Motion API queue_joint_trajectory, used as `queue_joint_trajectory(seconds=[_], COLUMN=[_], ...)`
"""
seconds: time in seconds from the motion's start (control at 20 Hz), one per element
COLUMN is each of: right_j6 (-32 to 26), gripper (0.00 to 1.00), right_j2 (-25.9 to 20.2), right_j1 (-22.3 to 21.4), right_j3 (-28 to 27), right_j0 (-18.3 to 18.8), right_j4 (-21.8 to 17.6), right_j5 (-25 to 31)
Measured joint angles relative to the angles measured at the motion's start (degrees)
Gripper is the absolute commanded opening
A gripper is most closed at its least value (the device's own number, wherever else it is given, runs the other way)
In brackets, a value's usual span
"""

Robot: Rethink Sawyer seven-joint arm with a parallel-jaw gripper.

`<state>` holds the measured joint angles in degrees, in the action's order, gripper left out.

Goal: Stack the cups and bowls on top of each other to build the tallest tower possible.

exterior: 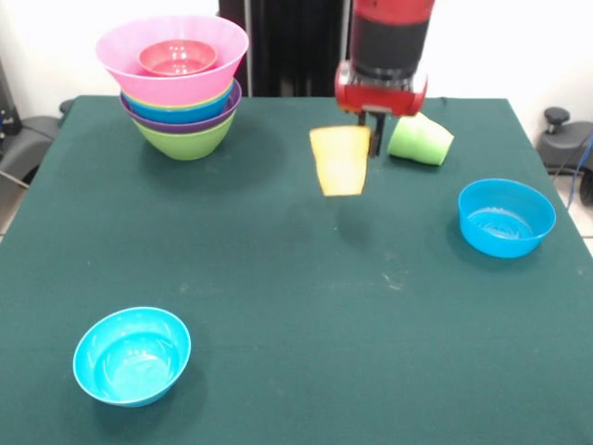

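My gripper hangs over the far middle of the table, shut on the rim of the yellow-orange cup. The cup hangs mouth up above the cloth, with its shadow below it. The light green cup lies on its side just right of the gripper. The tower stands at the far left: a lime green bowl at its base, purple, blue and green rims above, then the huge pink bowl with the small red bowl inside it. A blue bowl sits at the right. A cyan bowl sits at the near left.
The table is covered in dark green cloth. Dark equipment stands beyond its right edge and more beyond its left edge.
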<state>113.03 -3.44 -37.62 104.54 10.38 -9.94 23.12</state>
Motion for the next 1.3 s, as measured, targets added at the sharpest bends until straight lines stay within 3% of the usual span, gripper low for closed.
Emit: queue_joint_trajectory(seconds=[0.35,0.65,0.9,1.3], right_j6=[0.00,0.00,0.00,0.00], gripper=[0.00,0.00,0.00,0.00], right_j2=[0.01,0.06,0.07,0.07], right_j1=[-12.03,-22.44,-28.87,-34.97], right_j3=[3.75,8.53,11.96,17.37], right_j0=[0.56,4.00,6.85,12.31], right_j4=[4.15,8.16,9.13,10.25], right_j5=[9.29,15.95,18.34,18.48])
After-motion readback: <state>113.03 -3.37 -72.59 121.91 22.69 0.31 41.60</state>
